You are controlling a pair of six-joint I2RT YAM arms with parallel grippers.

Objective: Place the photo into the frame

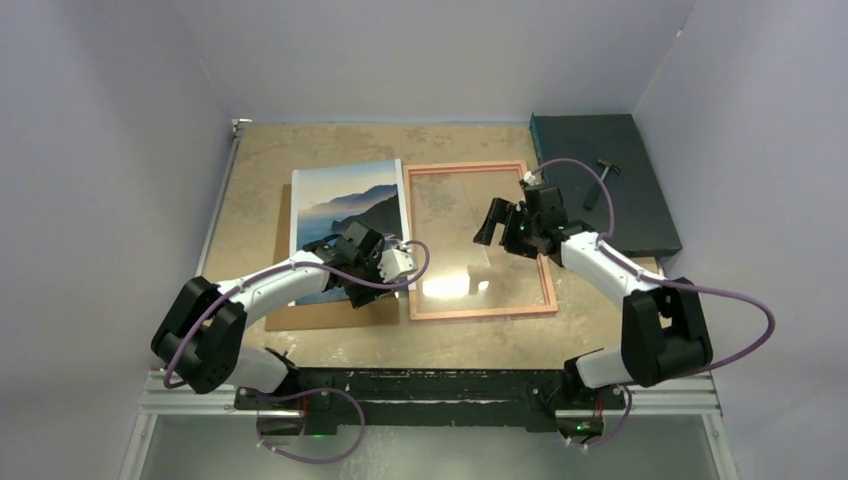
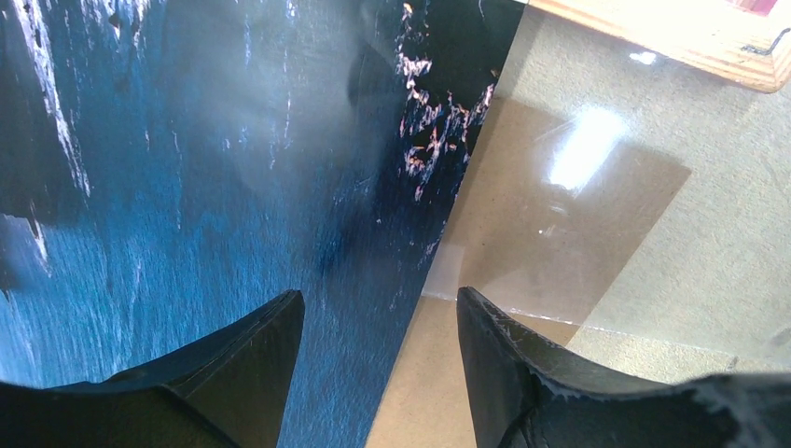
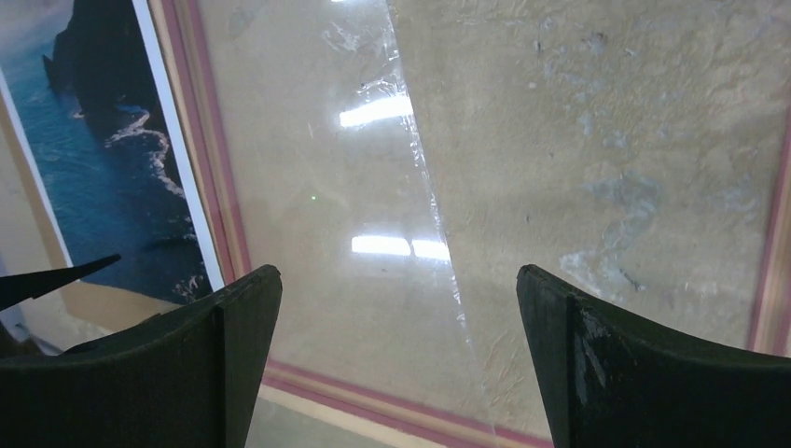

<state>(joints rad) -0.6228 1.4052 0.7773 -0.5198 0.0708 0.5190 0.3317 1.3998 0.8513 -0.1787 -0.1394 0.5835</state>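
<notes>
The photo (image 1: 345, 205), blue sky and dark mountains face up, lies on the brown backing board (image 1: 330, 313) left of the frame (image 1: 480, 312). The frame lies flat, with a clear sheet (image 3: 373, 187) askew across its left part and out over the board. My left gripper (image 1: 358, 285) is open low over the photo's right edge (image 2: 280, 187); one finger is over the print, the other over the board (image 2: 438, 392). My right gripper (image 1: 497, 228) is open and empty above the frame's middle (image 3: 399, 280). The photo (image 3: 103, 140) and the frame rail (image 3: 210, 159) show at the left of the right wrist view.
A dark flat slab (image 1: 640, 215) lies at the back right with a small hammer (image 1: 598, 182) on it. A frame corner (image 2: 690, 37) and a clear sheet (image 2: 560, 215) over the board show in the left wrist view. White walls close in the table.
</notes>
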